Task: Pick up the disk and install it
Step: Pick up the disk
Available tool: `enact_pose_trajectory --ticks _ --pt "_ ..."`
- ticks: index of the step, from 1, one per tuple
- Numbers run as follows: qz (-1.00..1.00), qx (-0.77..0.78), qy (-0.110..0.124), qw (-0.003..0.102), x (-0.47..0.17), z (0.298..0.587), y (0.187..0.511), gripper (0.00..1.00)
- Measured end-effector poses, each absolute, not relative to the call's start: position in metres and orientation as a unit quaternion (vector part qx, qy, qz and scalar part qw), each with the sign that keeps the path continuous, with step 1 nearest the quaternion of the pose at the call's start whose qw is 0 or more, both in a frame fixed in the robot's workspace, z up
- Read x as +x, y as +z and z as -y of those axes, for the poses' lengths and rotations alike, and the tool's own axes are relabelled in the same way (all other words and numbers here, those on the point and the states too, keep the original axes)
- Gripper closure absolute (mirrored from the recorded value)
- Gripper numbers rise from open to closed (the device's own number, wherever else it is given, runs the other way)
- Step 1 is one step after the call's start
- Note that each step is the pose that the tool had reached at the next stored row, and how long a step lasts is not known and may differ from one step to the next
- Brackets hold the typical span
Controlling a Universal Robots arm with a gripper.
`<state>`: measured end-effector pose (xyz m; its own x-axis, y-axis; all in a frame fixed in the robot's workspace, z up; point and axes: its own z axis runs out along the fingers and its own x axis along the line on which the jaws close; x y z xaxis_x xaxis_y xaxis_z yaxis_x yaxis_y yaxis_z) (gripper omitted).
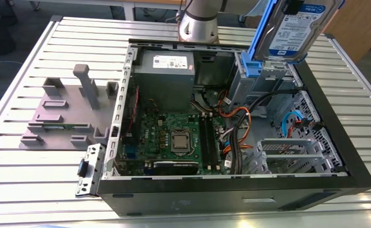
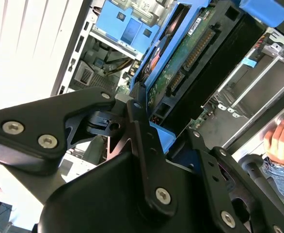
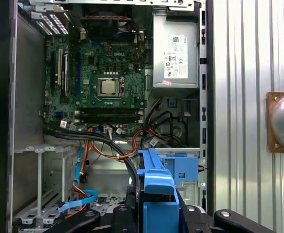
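Black gripper (image 2: pixel 164 119) linkage and bolt heads right against the lens in the second wrist view, jaws clamped shut on the disk (image 2: pixel 190 63) — green circuit board and connector strip turned toward the camera, bright blue bracket (image 2: pixel 258 12) running along its edges. Past the disk and outside the case wall, a person's hand (image 2: pixel 279 140) with a denim cuff.

From the exterior view: disk (image 1: pixel 290 28) held in the air, white-and-blue label facing out, standing close to upright (slightly tilted), above the far corner of the open computer case (image 1: pixel 236 194) on the exterior view's right. Clear of the case's contents. Just below it, a blue caddy (image 1: pixel 252 69) seated in the drive bay. Grey power supply (image 1: pixel 165 71) with a white sticker at the far end of the case, green motherboard (image 1: pixel 166 128) flat on the case floor with the CPU socket (image 1: pixel 180 141) near its middle, orange and black cables (image 1: pixel 236 121) looping between board and bay, a metal drive cage (image 1: pixel 293 152) toward the near corner. Case lying on its side on a slatted metal table (image 1: pixel 40 190); grey fixture (image 1: pixel 65 114) with upright posts beside it on the exterior view's left, well apart from the disk. Behind the case, the arm base (image 1: pixel 201 21).

Looking down in the first wrist view — blue bracket (image 3: pixel 156 194) between black gripper parts, with the motherboard (image 3: pixel 98 77), power supply (image 3: pixel 176 53) and blue caddy (image 3: pixel 185 167) spread out beneath.
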<state>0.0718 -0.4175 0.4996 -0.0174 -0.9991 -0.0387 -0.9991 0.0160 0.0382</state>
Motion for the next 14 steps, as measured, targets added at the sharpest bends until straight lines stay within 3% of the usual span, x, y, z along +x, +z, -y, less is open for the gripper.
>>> enact_pose_trajectory --ticks 14 --pt "-0.713 -0.701 0.027 0.0 0.0718 0.4219 0.4996 0.63"
